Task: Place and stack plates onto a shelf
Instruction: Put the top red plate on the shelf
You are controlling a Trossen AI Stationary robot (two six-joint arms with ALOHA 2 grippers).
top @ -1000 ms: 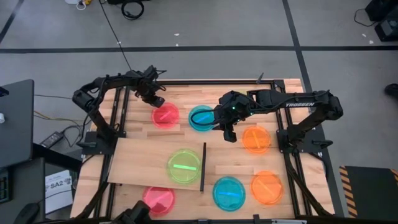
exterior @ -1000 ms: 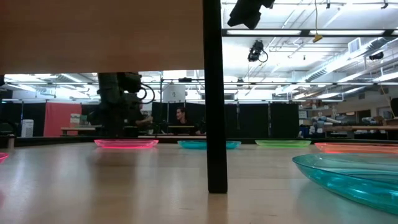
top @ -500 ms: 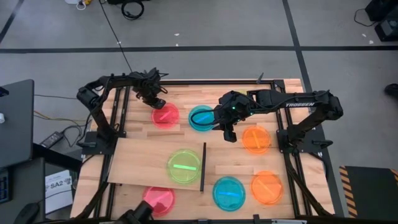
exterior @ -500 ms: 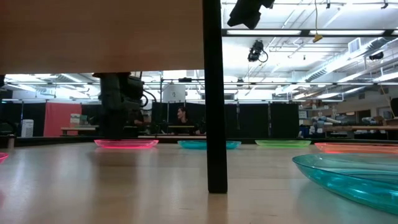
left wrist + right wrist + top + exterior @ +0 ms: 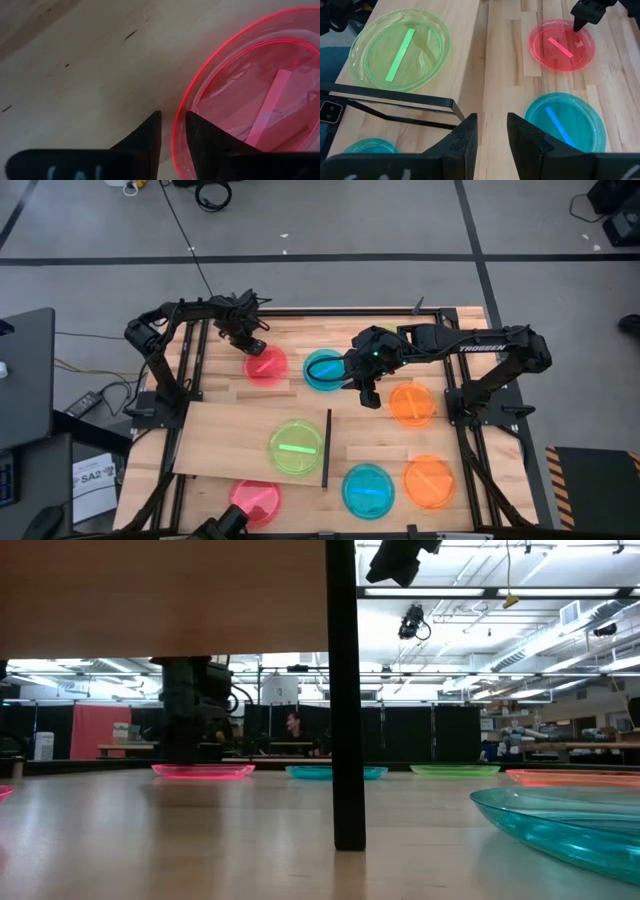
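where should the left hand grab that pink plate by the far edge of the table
By the thin raised rim, on the side nearest the left hand. The pink plate lies flat on the tabletop, so only its rim offers an edge. The fingers already straddle it, one inside, one outside, so a pinch from above there looks best.

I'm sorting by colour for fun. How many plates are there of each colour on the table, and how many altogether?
Pink plates: 2
Blue plates: 2
Green plates: 1
Orange plates: 2
Total: 7 plates
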